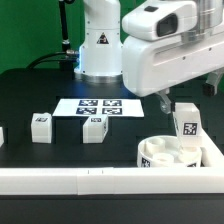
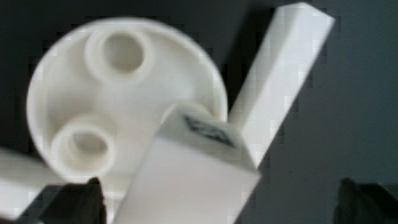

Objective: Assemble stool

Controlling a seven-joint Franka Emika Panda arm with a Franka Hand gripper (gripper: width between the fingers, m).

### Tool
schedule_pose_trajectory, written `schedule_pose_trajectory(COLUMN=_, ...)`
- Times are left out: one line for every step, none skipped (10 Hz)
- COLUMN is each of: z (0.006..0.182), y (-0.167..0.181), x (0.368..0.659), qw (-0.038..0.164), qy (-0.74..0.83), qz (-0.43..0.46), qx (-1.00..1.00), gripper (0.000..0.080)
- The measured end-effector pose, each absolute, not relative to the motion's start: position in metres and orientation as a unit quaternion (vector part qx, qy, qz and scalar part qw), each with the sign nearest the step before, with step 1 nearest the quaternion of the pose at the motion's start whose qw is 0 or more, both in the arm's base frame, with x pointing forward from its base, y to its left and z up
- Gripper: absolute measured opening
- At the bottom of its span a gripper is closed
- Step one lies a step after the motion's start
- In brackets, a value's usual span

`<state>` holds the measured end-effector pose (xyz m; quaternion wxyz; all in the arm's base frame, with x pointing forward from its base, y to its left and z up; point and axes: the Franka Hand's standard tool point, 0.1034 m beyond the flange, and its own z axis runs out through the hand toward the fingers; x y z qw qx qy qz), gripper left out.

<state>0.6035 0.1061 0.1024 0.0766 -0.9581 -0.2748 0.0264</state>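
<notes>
Exterior view, left to right: a white scrap is cut off at the left edge and can't be identified. First loose leg (image 1: 40,125) and second loose leg (image 1: 93,128) lie left of centre, near the marker board (image 1: 100,105). At lower right the seat (image 1: 158,156) sits by the border bar (image 1: 100,180), with the upright leg (image 1: 186,122) standing on it. The gripper (image 1: 187,97) hangs over that leg, jaws spread wide and holding nothing. Judged step: fixing the first leg. The next move calls for gripping and twisting it. The wrist view is blurred, so whether the leg sits in its hole is unclear.
</notes>
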Motion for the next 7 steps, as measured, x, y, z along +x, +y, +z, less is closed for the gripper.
schedule_pose_trajectory(z=0.102, y=0.104, x=0.603, qw=0.078, qy=-0.314, qz=0.024, qx=-0.946, gripper=0.0649)
schedule_pose_trajectory(z=0.101, y=0.102, x=0.604, qw=0.075, qy=-0.359, qz=0.022, qx=-0.93, gripper=0.0649)
schedule_pose_trajectory(z=0.101, y=0.1, x=0.604, qw=0.073, qy=-0.394, qz=0.02, qx=-0.916, gripper=0.0649)
schedule_pose_trajectory(z=0.1, y=0.097, x=0.604, qw=0.069, qy=-0.448, qz=0.018, qx=-0.891, gripper=0.0649)
schedule_pose_trajectory(z=0.101, y=0.094, x=0.611, qw=0.056, qy=-0.525, qz=0.0, qx=-0.849, gripper=0.0649)
schedule_pose_trajectory(z=0.101, y=0.093, x=0.615, qw=0.044, qy=-0.586, qz=-0.013, qx=-0.809, gripper=0.0649)
schedule_pose_trajectory(z=0.101, y=0.091, x=0.614, qw=0.044, qy=-0.595, qz=-0.01, qx=-0.802, gripper=0.0649)
